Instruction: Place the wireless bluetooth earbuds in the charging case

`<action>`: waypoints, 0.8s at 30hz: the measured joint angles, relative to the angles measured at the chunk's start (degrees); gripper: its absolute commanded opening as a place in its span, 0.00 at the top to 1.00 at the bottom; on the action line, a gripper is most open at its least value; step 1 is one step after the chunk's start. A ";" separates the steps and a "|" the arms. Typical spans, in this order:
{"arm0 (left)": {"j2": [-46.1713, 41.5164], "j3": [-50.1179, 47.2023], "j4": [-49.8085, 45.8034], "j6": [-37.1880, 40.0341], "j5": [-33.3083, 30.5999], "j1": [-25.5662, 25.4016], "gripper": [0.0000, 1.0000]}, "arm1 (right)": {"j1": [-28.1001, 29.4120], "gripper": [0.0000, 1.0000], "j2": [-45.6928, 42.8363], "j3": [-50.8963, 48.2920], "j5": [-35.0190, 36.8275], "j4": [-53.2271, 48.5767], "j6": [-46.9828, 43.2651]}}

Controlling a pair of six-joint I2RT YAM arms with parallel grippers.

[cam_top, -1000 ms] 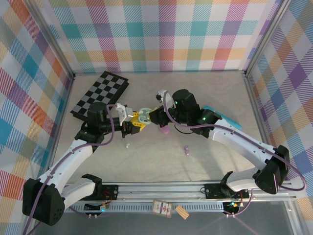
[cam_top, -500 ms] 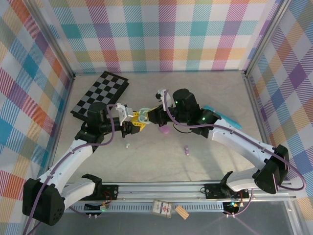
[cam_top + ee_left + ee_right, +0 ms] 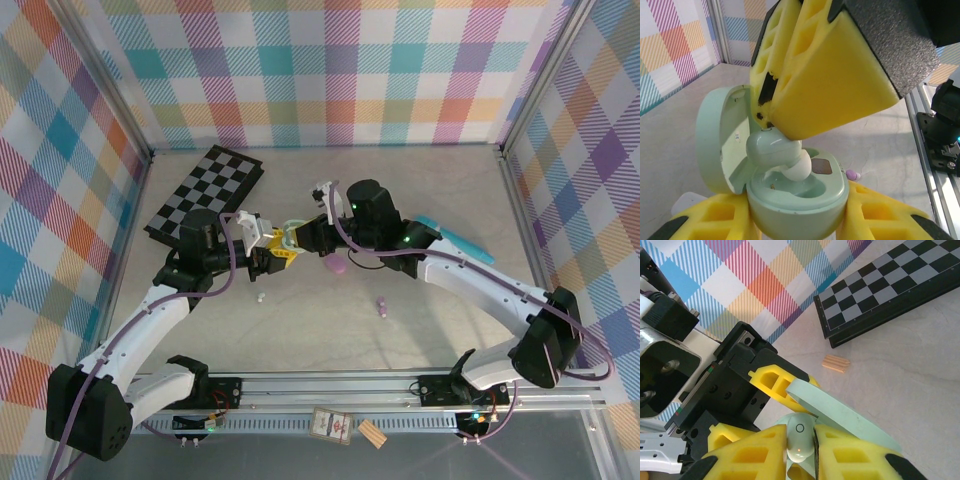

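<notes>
The pale green earbud sits tilted at the mouth of its well in the open charging case, not yet seated. My right hand is clamped on it from above; my left hand is clamped on the case's base, lifted clear of the bench. I'd square the bud to the well, press down gently, and let go only once it drops flush, staying off the lid.

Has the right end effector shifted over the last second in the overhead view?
Yes. The right end effector has edged left, toward the chessboard, closer over the green charging case.
</notes>
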 measured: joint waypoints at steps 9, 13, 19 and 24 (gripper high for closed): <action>0.00 0.00 -0.02 0.00 -0.39 0.00 0.67 | 0.26 0.79 0.57 0.00 -1.66 1.29 1.36; 0.00 0.00 0.00 0.02 -0.39 0.00 0.67 | 0.50 0.79 0.57 0.00 -1.73 1.38 1.75; 0.00 0.00 0.02 0.00 -0.98 -0.04 0.67 | 0.66 0.78 0.57 -0.17 -1.18 1.36 1.90; -0.02 0.00 0.61 -0.22 -1.68 -0.04 0.67 | 0.96 0.75 0.55 -0.81 -0.52 1.07 1.90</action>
